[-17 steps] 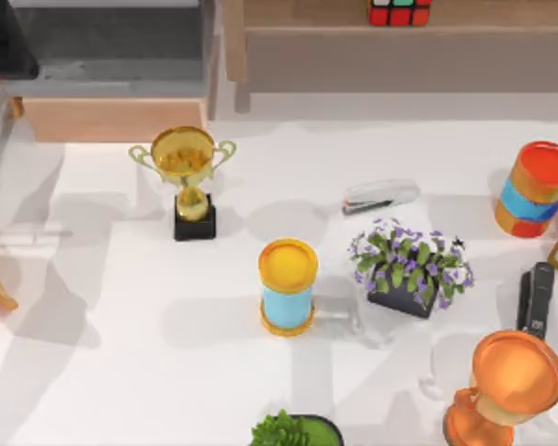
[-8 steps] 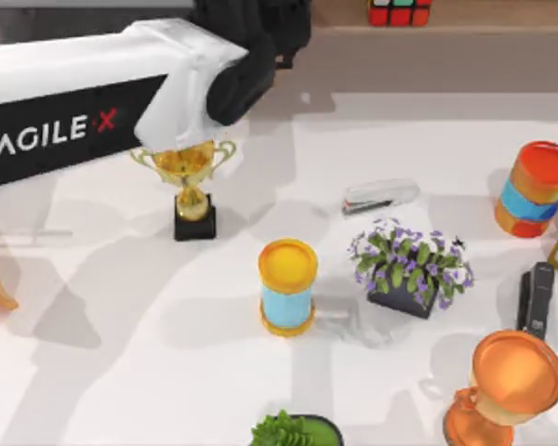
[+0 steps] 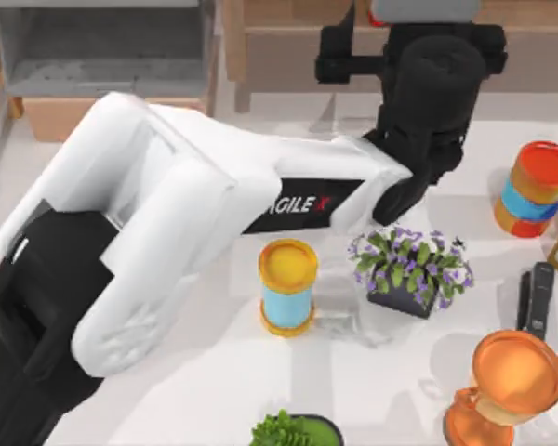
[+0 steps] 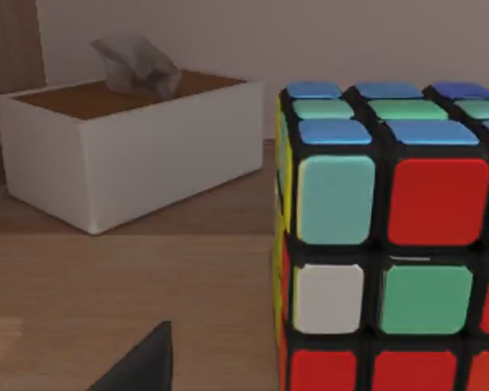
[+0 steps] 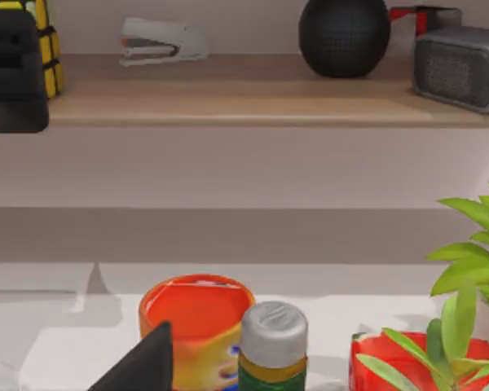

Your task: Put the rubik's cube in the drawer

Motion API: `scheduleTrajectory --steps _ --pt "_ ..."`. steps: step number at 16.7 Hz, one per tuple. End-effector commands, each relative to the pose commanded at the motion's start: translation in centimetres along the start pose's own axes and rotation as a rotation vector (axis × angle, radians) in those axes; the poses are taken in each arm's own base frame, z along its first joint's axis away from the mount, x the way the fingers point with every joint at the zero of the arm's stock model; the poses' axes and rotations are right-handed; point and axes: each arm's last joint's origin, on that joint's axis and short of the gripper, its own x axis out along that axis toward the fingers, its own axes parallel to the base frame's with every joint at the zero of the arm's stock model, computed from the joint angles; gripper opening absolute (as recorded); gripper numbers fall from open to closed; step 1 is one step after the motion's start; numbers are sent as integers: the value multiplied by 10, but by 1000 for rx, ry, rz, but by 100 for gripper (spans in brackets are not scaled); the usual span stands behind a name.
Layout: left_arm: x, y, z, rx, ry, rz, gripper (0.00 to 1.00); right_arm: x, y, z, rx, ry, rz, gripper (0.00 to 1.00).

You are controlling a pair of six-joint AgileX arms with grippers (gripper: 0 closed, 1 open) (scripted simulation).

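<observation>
The left arm reaches across the tabletop [image 3: 167,390] to the wooden shelf [image 4: 147,269] at the rear edge. Its claw [image 3: 418,19] is at the rubik's cube [image 4: 391,244], which stands on the shelf beside a white tissue box [image 4: 122,155]; finger spacing cannot be determined. The drawer [image 3: 102,56] at rear left stands open, grey interior exposed.

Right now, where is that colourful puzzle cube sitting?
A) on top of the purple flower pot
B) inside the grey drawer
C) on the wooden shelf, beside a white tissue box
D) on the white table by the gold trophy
C: the left wrist view shows the rubik's cube resting on the wooden shelf, with the white tissue box standing apart beside it.
</observation>
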Motion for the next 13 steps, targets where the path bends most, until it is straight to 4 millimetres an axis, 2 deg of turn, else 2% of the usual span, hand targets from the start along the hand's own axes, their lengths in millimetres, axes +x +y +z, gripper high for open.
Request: scheduleTrajectory --steps 2,8,13 --pt "-2 -6 -11 9 10 -4 100 0 0 0 0 0 0 100" --pt "-1 -4 -12 13 13 -2 100 0 0 0 0 0 0 100" --pt "22 -8 -11 9 10 -4 100 0 0 0 0 0 0 100"
